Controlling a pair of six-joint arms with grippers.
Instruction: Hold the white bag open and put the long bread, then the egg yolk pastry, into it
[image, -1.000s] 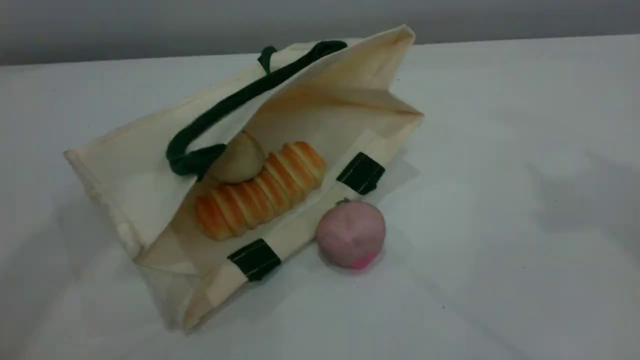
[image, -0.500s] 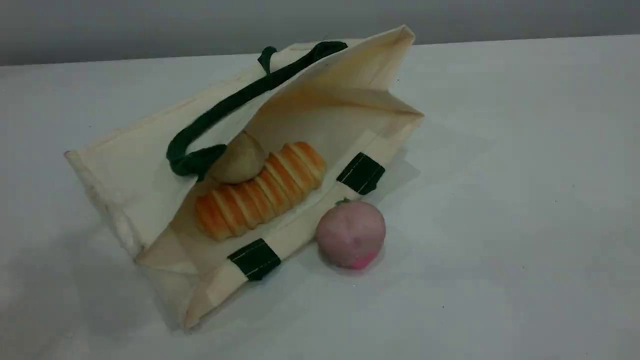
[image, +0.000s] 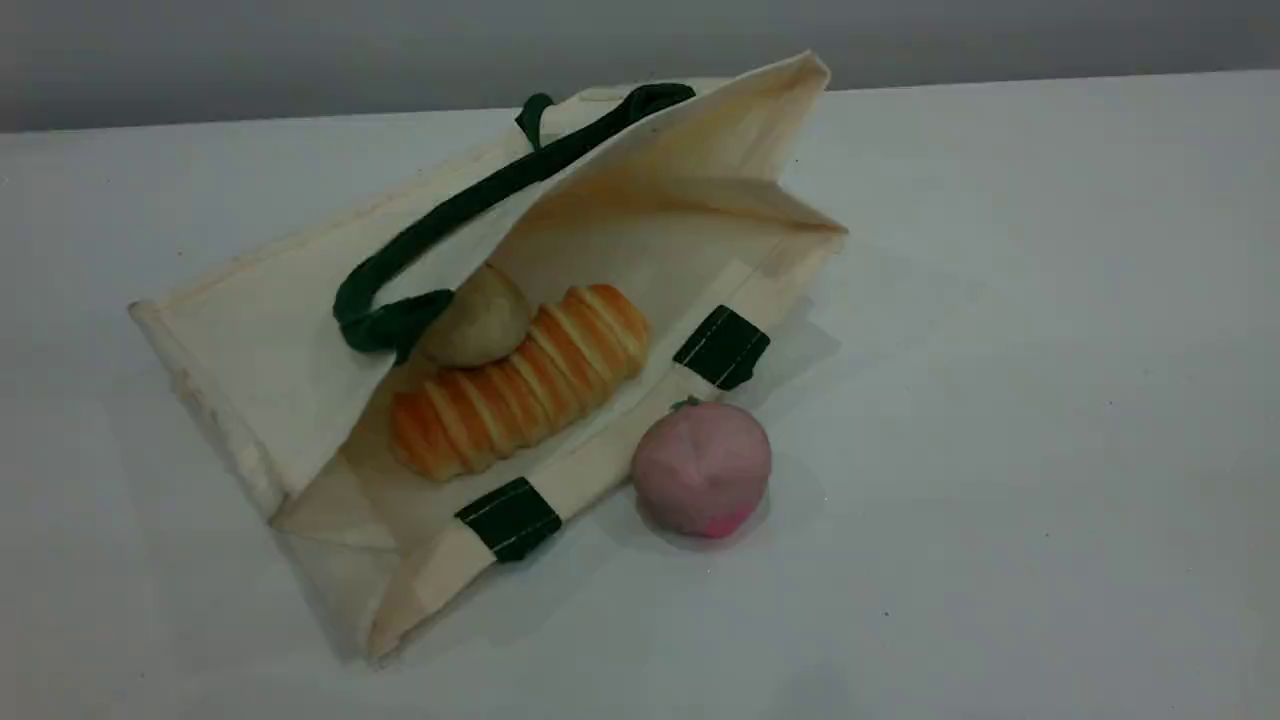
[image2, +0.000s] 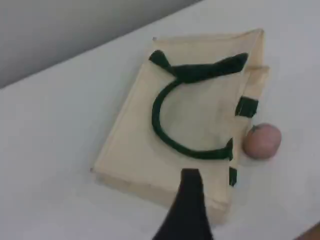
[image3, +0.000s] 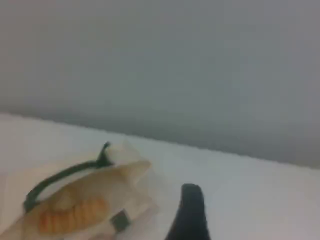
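Observation:
The white bag (image: 250, 340) lies on its side on the table, its mouth gaping toward the camera, and nothing holds it. Inside lies the long bread (image: 520, 385), with the egg yolk pastry (image: 478, 320) resting against its far side. Neither arm shows in the scene view. The left wrist view looks down from high above on the bag (image2: 200, 115), with one dark fingertip (image2: 191, 200) at the bottom edge and nothing on it. In the right wrist view a bare fingertip (image3: 191, 210) hangs well off from the bag (image3: 125, 172) and the bread (image3: 72, 216). Both grippers are shut.
A pink ball (image: 700, 468) sits on the table against the bag's front edge; it shows beside the bag as the pink ball (image2: 262, 141) in the left wrist view. A dark green handle (image: 450, 210) drapes over the bag's upper side. A grey wall runs behind the white table.
Faint shadows on the table at the left and right have faded away. The bag, bread, pastry and pink ball have not moved.

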